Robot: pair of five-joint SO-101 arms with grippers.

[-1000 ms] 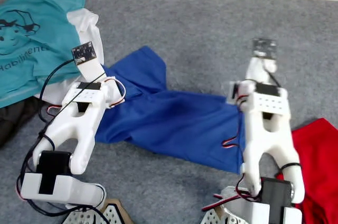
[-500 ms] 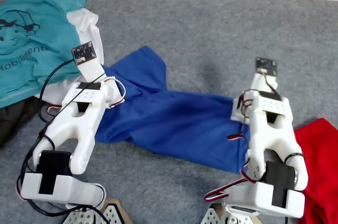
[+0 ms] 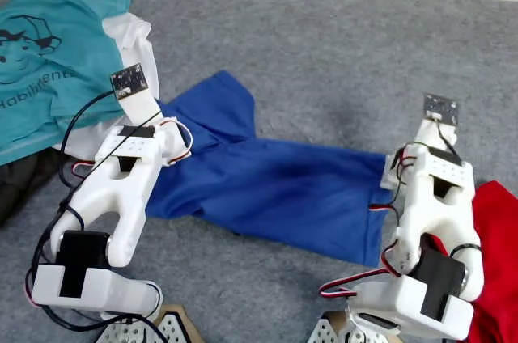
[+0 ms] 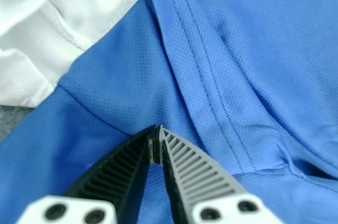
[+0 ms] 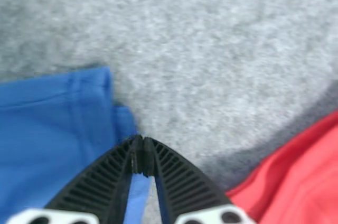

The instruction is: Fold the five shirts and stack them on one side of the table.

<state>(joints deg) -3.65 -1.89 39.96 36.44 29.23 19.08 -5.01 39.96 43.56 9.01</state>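
Right gripper (image 5: 142, 156): jaws pinched right down with no cloth to be seen between them, right at the edge of the blue shirt (image 5: 53, 129).
Left gripper (image 4: 157, 142): jaws closed tip to tip and pressed onto the blue fabric beside a stitched seam. Whether any cloth is nipped in there, can't tell.
Blue shirt: laid out across the middle of the grey table (image 3: 324, 44), running from one arm to the other, with one sleeve poking toward the far side.
Right arm (image 3: 435, 197): parked at the shirt's right end, with the red shirt (image 3: 495, 205) just beside it at the table's edge.
Left arm (image 3: 121, 181): lying over the shirt's left end.
White shirt (image 3: 136, 35): crumpled just beyond the left arm and touching the blue one.
Teal shirt (image 3: 57, 44): up in the far left corner, lying over the white one.
Dark garment (image 3: 20, 181): at the left edge, tucked under the teal shirt's near hem.
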